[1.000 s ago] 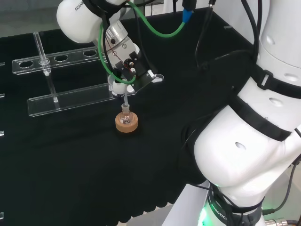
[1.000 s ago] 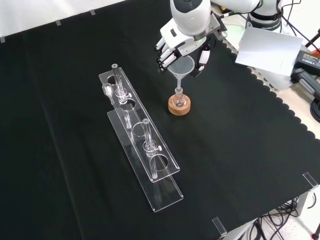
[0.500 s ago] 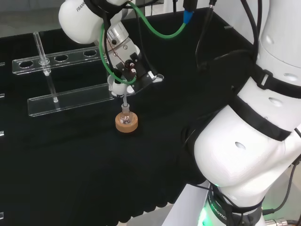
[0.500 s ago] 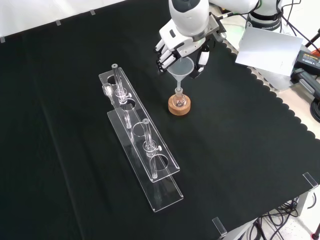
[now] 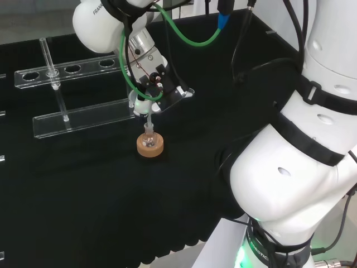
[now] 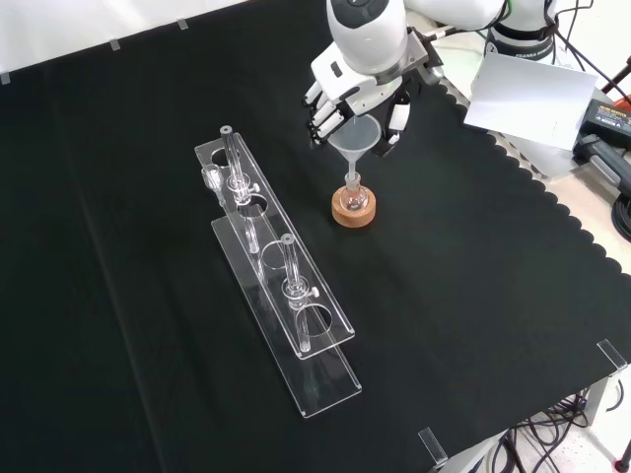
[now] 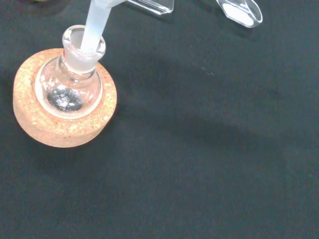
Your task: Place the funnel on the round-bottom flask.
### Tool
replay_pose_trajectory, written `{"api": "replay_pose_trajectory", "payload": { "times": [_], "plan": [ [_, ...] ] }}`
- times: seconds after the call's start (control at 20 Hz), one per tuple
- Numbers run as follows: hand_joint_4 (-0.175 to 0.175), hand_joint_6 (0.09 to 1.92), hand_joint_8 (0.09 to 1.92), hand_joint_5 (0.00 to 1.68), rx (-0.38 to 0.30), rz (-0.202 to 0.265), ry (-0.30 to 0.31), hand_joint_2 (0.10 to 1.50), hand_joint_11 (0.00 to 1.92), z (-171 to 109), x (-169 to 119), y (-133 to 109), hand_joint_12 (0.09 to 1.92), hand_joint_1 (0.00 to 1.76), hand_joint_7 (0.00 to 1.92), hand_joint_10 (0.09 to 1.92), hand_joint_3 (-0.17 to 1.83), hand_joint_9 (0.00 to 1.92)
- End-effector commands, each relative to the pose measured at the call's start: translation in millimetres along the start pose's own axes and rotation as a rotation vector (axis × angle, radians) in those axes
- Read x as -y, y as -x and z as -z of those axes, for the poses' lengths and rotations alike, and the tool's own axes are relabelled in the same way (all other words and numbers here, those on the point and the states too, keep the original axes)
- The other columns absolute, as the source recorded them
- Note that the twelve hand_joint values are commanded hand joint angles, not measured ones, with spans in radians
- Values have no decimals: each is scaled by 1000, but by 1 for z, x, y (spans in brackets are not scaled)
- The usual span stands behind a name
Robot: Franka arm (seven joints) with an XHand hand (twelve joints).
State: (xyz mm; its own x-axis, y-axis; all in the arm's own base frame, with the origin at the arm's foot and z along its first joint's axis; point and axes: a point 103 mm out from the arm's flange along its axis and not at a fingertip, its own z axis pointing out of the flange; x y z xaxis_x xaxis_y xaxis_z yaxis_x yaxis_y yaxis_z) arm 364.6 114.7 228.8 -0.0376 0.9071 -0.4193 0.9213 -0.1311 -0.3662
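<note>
Black-clothed counter (image 6: 473, 296). My hand (image 6: 347, 87), fingers curled round the funnel (image 6: 361, 136), holds it upright directly over the round-bottom flask (image 6: 354, 193); stem already inside the neck.

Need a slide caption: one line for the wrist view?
Funnel stem set into the neck of the round-bottom flask, which sits in its cork ring on black cloth.

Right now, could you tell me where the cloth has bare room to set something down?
In the front view, the cloth right of the rack and below the cork stand is bare. It is crowded around the flask, where the hand holds the funnel.
</note>
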Motion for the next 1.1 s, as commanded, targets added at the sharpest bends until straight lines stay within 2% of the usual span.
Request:
{"api": "replay_pose_trajectory", "payload": {
  "times": [0.05,0.35,0.8,1.1],
  "plan": [
    [-5,623,669,589,-1,0,6,814,605,-2,-1,1,1208,783,610,430,524,922],
    [-6,626,670,589,2,6,-10,815,606,-10,-9,-2,1208,780,610,431,525,921],
    [-6,630,671,589,-4,9,6,817,606,-18,-12,-4,1208,778,609,431,525,919],
    [-5,632,671,589,-5,20,-7,818,605,-26,-16,-11,1208,775,606,428,525,908]
  ]
}}
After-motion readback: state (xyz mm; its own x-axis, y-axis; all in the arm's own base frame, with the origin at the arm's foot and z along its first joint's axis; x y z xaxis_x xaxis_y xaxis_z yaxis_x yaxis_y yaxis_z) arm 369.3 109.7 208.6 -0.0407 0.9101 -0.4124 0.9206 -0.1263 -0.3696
